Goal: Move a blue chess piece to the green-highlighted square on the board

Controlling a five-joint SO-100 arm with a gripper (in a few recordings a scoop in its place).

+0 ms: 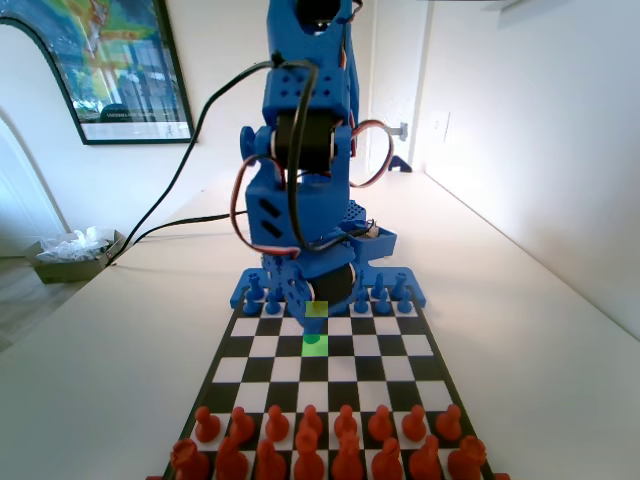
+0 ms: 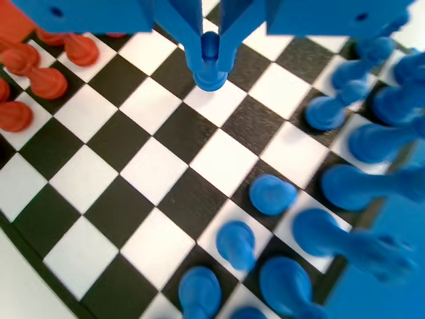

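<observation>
Two jaws of the gripper (image 2: pixel 210 63) are closed on the blue chess piece (image 2: pixel 210 66), a pawn, gripping its stem; its base sits at a white square of the board (image 2: pixel 99 206) in the wrist view. In the fixed view, the green-highlighted square (image 1: pixel 315 344) lies two squares in front of the pale yellow square (image 1: pixel 316 309), below the blue arm (image 1: pixel 305 150). Red pawns (image 1: pixel 310 422) line the near end.

walls: white | framed poster (image 1: pixel 120 65) | white table (image 1: pixel 130 330) | daylight
</observation>
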